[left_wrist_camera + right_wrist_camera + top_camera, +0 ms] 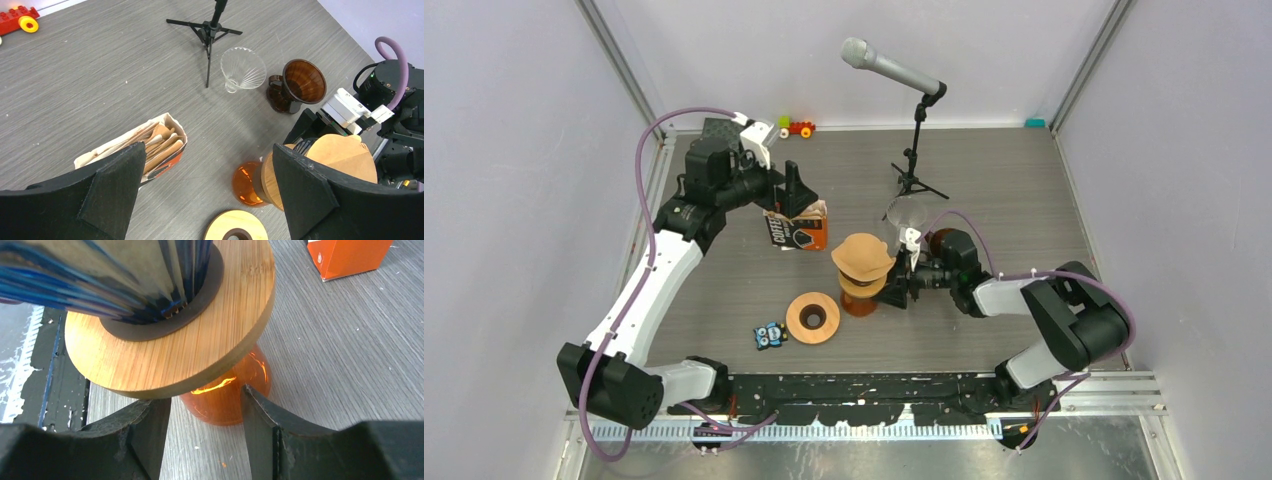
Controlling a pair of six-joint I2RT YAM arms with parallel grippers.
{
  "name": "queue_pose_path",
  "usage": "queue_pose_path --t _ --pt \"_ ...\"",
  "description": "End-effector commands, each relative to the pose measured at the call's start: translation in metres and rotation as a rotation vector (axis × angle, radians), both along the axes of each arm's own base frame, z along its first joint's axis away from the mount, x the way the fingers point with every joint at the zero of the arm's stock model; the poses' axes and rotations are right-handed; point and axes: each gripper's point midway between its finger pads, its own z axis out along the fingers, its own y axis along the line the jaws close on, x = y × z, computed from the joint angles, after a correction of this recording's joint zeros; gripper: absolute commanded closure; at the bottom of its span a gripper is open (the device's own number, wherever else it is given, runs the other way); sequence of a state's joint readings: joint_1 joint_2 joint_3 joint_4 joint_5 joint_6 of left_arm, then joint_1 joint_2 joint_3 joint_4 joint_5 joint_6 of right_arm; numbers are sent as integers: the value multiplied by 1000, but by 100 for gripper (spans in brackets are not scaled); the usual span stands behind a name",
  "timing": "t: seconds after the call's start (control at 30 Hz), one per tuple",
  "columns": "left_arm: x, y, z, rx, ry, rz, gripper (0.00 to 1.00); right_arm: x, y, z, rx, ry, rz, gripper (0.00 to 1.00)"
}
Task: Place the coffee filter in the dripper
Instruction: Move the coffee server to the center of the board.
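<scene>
The right arm (1024,295) is stretched low leftward, the right tool (204,396) set apart around the amber base (225,407) under the dripper (861,287); contact cannot be judged. The left tool (796,196) is held wide apart above the filter bag (798,233). The coffee filter (862,256) is seated atop the dripper.

I count three drippers: clear dripper (243,67), brown dripper (304,81), dark dripper (125,275); two wooden rings: near ring (796,318), stacked ring (200,340); one filter bag (799,230); one microphone (889,65); one toy car (796,127).
</scene>
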State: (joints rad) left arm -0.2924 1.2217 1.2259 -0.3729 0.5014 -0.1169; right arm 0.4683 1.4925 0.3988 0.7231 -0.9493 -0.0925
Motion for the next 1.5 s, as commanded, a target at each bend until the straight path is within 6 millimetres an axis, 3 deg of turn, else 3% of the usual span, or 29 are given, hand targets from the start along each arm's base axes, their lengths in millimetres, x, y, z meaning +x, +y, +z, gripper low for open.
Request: queue_pose_path --t 0.0,0.23,0.47,0.6,0.9,1.1,1.3,1.43,1.47 --pt "4 11 21 15 -73 42 0 21 15 19 67 -82 -39 43" --pt "7 29 30 42 -76 125 0 36 35 19 114 -77 -59 44" --pt "9 41 40 44 -87 164 0 39 59 19 125 -80 -37 45" --pt "11 42 42 38 -90 170 0 41 58 27 126 -110 -54 44" --pt "20 37 43 18 -90 159 0 47 4 36 -57 -149 -171 38" --pt "24 35 50 -1 -88 160 0 63 -43 74 -106 -110 -317 35" --pt "22 35 46 2 -79 160 0 86 -106 96 -367 -58 -574 33" --pt "20 35 43 -3 -81 158 0 92 -152 99 -564 -11 -718 33" --pt "20 35 41 -2 -77 154 0 90 -162 92 -615 29 -738 33"
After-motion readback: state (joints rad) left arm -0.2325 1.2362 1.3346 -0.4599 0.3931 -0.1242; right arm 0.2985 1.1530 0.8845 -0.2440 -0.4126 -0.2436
